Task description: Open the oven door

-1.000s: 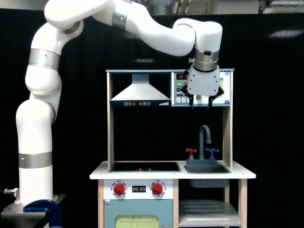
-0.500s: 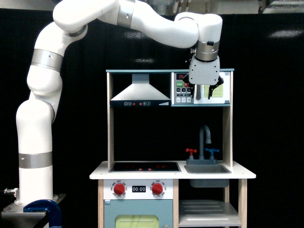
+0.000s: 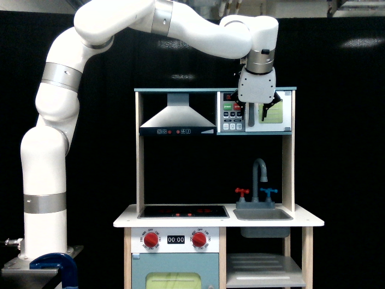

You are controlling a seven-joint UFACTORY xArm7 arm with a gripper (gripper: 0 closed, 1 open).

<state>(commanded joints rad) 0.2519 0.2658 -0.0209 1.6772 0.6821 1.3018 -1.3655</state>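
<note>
Gripper [image 3: 260,114] hangs in front of the oven door [image 3: 272,113], high on the toy kitchen's upper shelf [image 3: 215,90] at the exterior view's right; its fingers are parted wide. Below stand the grey faucet [image 3: 259,177] and sink [image 3: 263,214]

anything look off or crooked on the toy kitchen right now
Nothing stands out. The oven door on the upper shelf sits flush and closed, with the tool in front of it. The range hood, faucet and red knobs all look straight and intact, and nothing is spilled.
</note>
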